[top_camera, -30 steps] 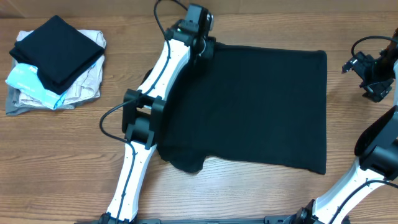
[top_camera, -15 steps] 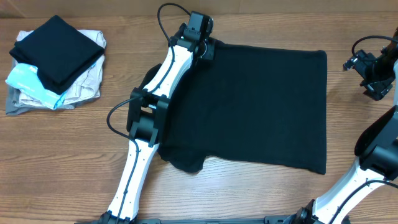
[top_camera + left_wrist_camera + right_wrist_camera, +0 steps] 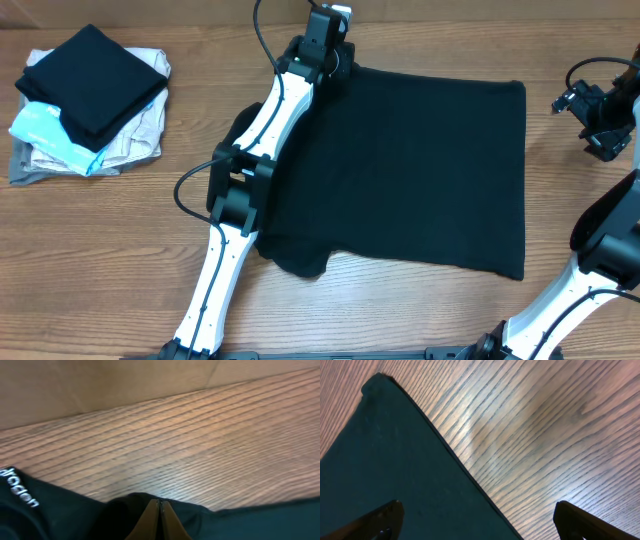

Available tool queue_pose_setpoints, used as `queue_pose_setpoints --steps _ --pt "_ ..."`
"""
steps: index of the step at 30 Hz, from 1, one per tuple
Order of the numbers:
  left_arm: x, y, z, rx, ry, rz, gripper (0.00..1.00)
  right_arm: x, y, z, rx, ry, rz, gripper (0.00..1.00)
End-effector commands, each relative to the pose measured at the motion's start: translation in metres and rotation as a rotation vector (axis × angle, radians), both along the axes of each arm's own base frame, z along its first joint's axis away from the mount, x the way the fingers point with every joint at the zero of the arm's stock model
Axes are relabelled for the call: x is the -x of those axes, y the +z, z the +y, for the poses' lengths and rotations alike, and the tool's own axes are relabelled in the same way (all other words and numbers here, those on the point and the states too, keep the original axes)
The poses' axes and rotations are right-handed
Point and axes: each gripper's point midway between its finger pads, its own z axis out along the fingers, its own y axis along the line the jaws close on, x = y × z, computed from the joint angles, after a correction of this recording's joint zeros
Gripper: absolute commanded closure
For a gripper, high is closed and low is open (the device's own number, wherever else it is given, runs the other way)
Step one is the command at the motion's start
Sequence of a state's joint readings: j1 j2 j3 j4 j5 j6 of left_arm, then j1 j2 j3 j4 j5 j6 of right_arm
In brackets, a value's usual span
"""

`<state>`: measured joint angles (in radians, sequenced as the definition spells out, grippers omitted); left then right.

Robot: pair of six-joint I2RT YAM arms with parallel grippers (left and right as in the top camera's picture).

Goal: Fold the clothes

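Observation:
The black shirt (image 3: 420, 170) lies spread flat across the table's middle, with one sleeve bunched at its near left (image 3: 300, 262). My left gripper (image 3: 335, 55) is at the shirt's far left corner. In the left wrist view its fingers (image 3: 160, 506) are pressed together with black fabric (image 3: 65, 515) gathered round their tips, and white lettering (image 3: 20, 492) shows on the cloth. My right gripper (image 3: 600, 115) hangs open to the right of the shirt. In its wrist view the fingers (image 3: 375, 520) stand wide apart over the shirt's edge (image 3: 395, 460), holding nothing.
A pile of folded garments (image 3: 90, 100) sits at the far left, a black one on top of beige, light-blue and grey ones. The left arm (image 3: 250, 170) stretches over the shirt's left side. Bare wood (image 3: 560, 230) lies right of the shirt.
My left gripper has moved toward the table's far edge and slightly right, taking the shirt's corner with it. The right gripper has stayed put.

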<state>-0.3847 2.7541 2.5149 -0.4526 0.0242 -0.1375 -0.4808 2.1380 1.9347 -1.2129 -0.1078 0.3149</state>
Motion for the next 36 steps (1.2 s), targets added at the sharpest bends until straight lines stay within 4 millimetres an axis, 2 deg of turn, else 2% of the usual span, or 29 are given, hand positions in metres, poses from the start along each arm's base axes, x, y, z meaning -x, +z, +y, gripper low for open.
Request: queue_pose_setpoints --steps 1,3,4,7,9,11,14,19,24,29,36 --pt "-0.009 -0.006 0.004 -0.062 0.0 -0.054 0.96 -0.002 0.013 0.001 0.01 -0.003 -0.033 0.0" --pt "-0.013 0.02 0.002 -0.076 -0.019 -0.108 0.96 -0.002 0.013 0.001 0.01 -0.003 -0.033 0.0" --pt "-0.014 0.04 0.003 -0.081 -0.019 -0.132 0.96 -0.002 0.013 0.001 0.01 -0.003 -0.033 0.0" --pt "-0.005 0.087 0.011 -0.092 0.003 -0.136 0.96 -0.002 0.013 0.001 0.01 -0.003 -0.033 0.0" --pt "0.007 0.104 0.018 -0.087 0.018 -0.095 0.96 -0.002 0.013 0.001 0.01 -0.003 -0.033 0.0" --pt "0.02 0.108 0.027 -0.083 0.046 -0.026 0.96 -0.002 0.013 0.001 0.01 -0.003 -0.033 0.0" --pt "0.038 0.09 0.039 -0.091 0.083 0.094 0.96 -0.002 0.013 0.001 0.01 -0.003 -0.032 0.0" --pt "0.054 0.04 0.047 -0.134 0.097 0.235 0.96 -0.002 0.013 0.001 0.01 -0.003 -0.033 0.0" --pt "0.053 -0.002 0.053 -0.157 0.105 0.287 0.95 -0.002 0.013 0.001 0.01 -0.003 -0.033 0.0" --pt "0.049 -0.036 0.058 -0.167 0.116 0.312 0.94 -0.002 0.013 0.001 0.01 -0.003 -0.033 0.0" --pt "0.043 -0.064 0.072 -0.159 0.153 0.337 0.94 -0.002 0.013 0.001 0.01 -0.003 -0.032 0.0"
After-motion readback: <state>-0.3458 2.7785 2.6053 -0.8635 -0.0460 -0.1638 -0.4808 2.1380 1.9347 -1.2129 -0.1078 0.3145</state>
